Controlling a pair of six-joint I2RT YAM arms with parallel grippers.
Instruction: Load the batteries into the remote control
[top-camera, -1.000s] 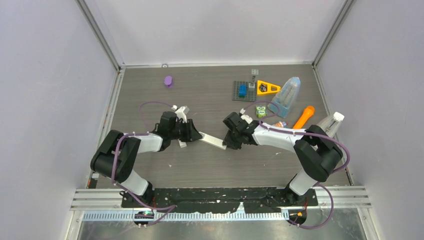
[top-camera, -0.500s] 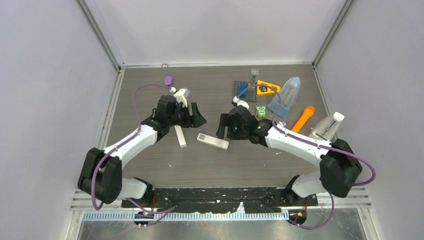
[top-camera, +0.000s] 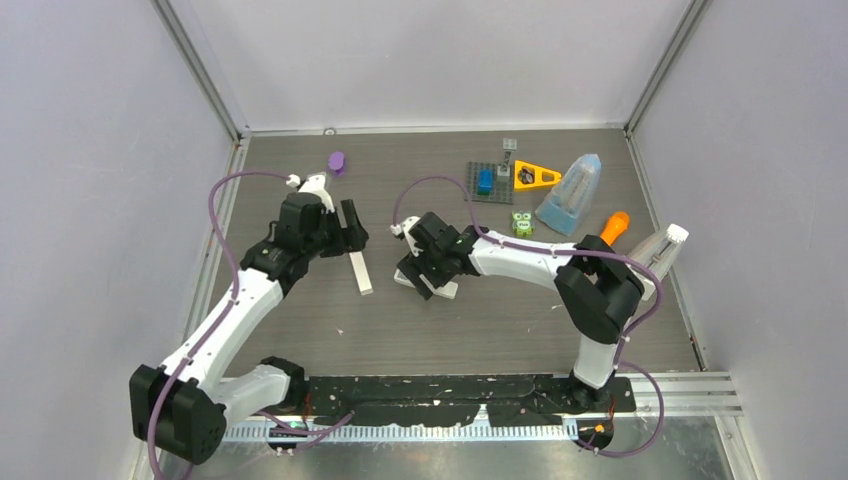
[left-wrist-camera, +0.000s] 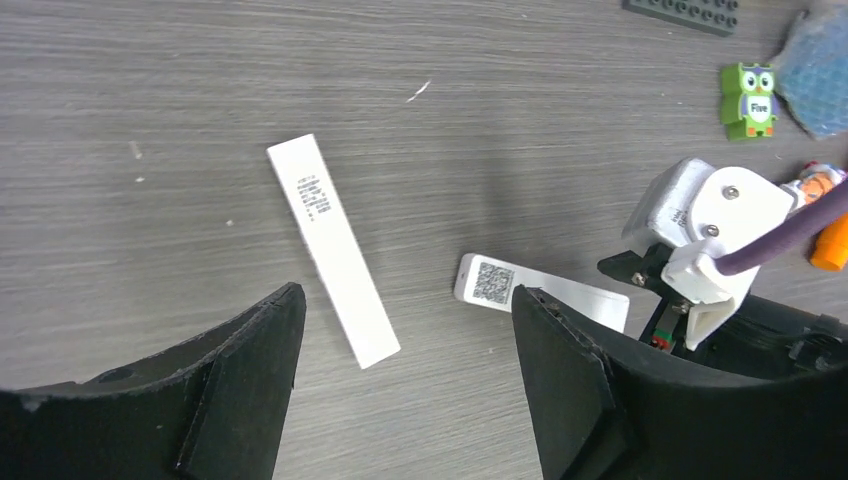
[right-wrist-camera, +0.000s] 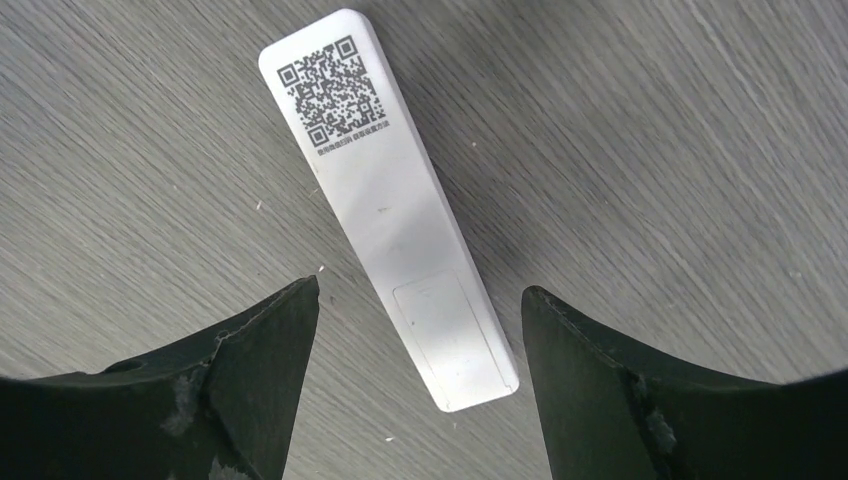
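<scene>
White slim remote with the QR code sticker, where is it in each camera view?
Top external: white slim remote, table centre, beneath the open right tool.
Left wrist: lower centre-right, far end hidden by the right arm.
Right wrist: centre, lying diagonally.
Landmark: its QR sticker, readable in both wrist views.

Remote (right-wrist-camera: 395, 200) released onto table (top-camera: 500, 320), left jaws and right jaws opened, left arm (top-camera: 250, 290) drawn back.
</scene>
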